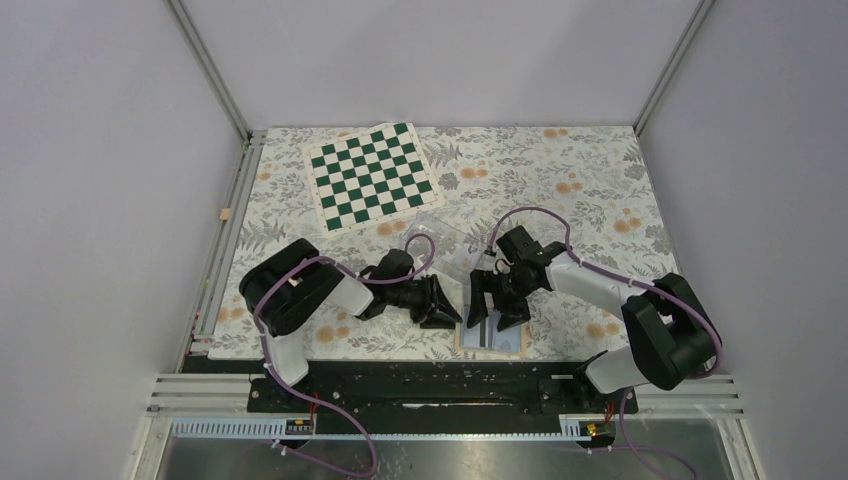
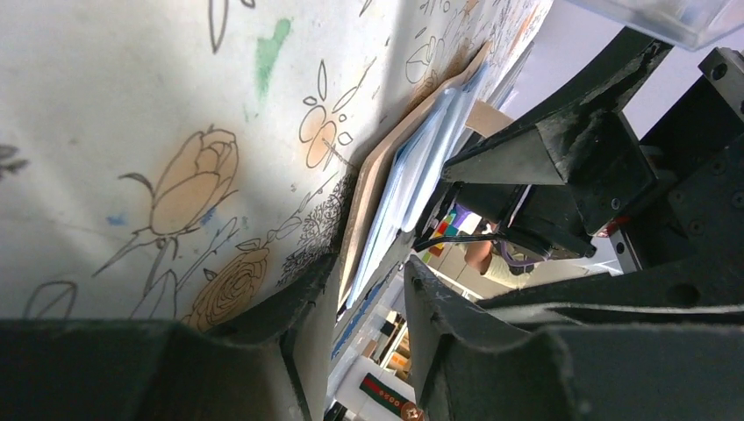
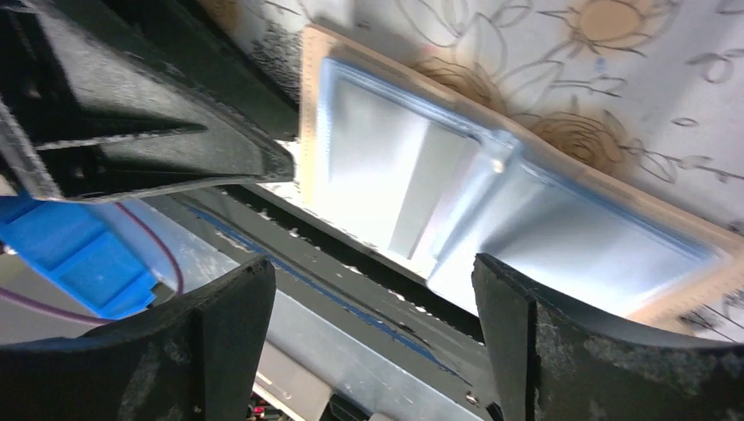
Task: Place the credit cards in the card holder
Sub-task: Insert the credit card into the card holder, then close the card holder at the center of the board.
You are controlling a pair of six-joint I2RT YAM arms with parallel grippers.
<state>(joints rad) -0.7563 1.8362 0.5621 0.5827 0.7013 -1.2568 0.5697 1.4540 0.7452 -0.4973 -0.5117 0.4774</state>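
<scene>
While the table carries a clear box just beyond both jaws, its contents too faint to tell, the holder lies open, light-blue side up, under the right jaws, which gape wide and empty. The left jaws, only slightly open and empty, face its tan edge. It looks light and floppy, so pinning a flap seems wise. No cards show for sure in its pockets; likely stiff and slick, they want edge grips.

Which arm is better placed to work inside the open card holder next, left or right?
Probably right: the right gripper hangs open above the card holder, while the left gripper lies low beside its left edge.
</scene>
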